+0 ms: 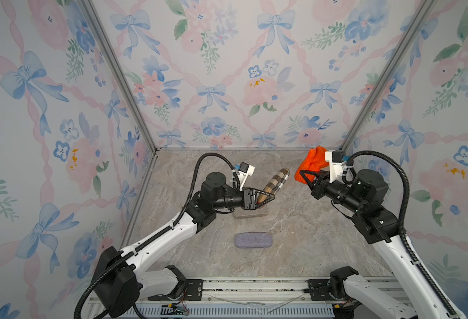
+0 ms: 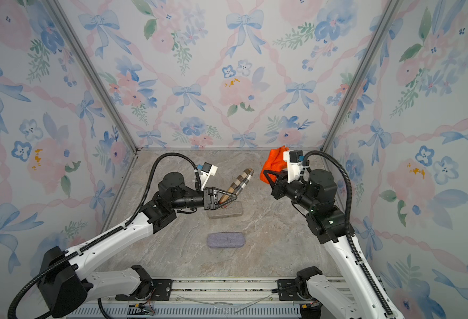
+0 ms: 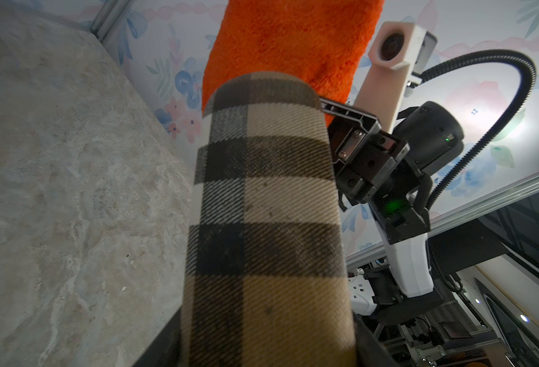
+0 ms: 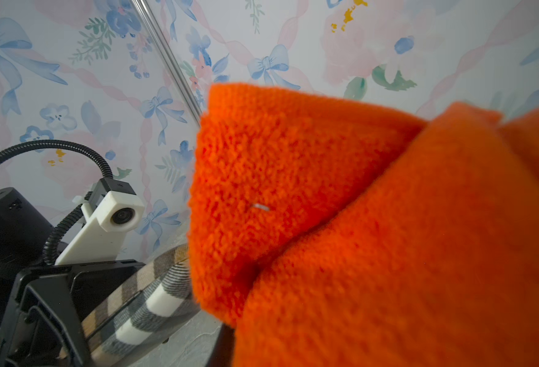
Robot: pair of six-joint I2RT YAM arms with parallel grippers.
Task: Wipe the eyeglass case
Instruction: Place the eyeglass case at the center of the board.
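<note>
Well clear of the table, the left gripper is clamped on the lower end of the plaid case, which tilts up toward the cloth. The right gripper is closed on that orange cloth, just beside the case's upper end; contact cannot be told. A grey case and a beige case lie on the table.

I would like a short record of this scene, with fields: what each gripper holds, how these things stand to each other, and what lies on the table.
left gripper: shut on plaid eyeglass case, lifted off the table, tilted
right gripper: shut on orange cloth, held in the air
relation: orange cloth near the upper end of the plaid eyeglass case; contact cannot be told
table: grey case lying flat; pale rectangular object under the left gripper
</note>
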